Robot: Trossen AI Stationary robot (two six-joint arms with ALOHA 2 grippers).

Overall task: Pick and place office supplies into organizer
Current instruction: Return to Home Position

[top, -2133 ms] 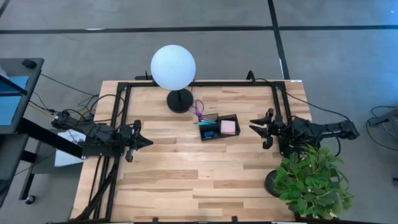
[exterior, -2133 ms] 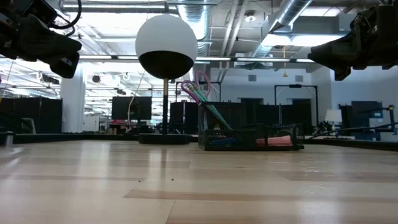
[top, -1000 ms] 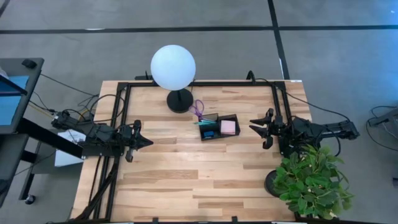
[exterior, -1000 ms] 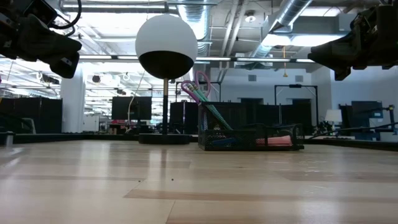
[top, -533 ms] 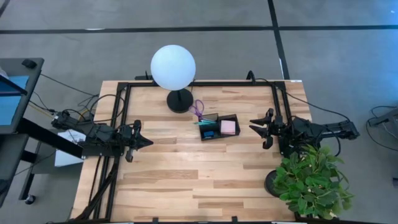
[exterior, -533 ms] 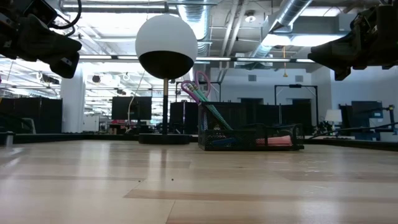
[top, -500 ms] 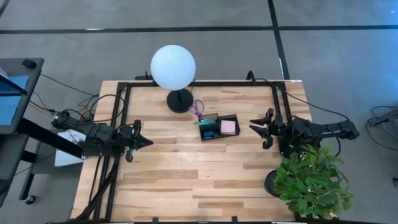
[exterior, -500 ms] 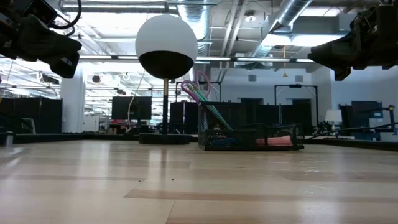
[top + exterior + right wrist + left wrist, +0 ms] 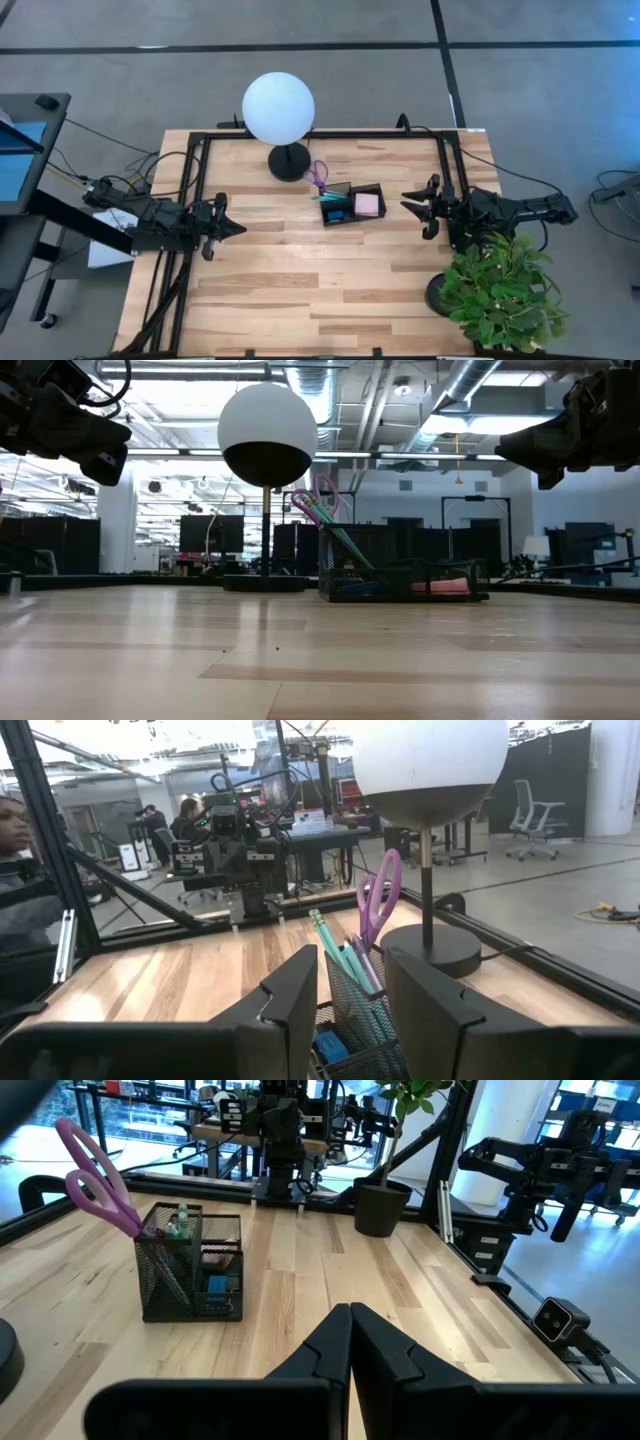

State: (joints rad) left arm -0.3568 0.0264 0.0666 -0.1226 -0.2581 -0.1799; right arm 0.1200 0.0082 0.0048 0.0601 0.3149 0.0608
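Black mesh walls of the organizer (image 9: 165,1275) hold every supply I can pick out. The purple-handled scissors (image 9: 95,1180) stand blades-down in its tall corner cup with the teal pens (image 9: 340,955). The pink sticky-note pad (image 9: 367,204) lies flat in the compartment nearest the plant (image 9: 500,290), and the blue eraser (image 9: 338,214) lies in the one next to it. The clips are too small to find. The left hand (image 9: 350,1320) hangs well apart from the organizer, on the side away from the plant, its fingers clenched together on nothing. The right hand (image 9: 350,970) hangs on the plant side, nearer the organizer but not touching it, fingers released and empty. The sorting looks finished, with only the retreat of the arms left. The danger lies there, I judge. The scissors lean out past the organizer's rim toward the lamp (image 9: 278,108), so a hand swinging low across the tabletop (image 9: 300,290) could catch the handles and tip the light tray. The right arm also sits right beside the plant's leaves and could snag them as it moves.
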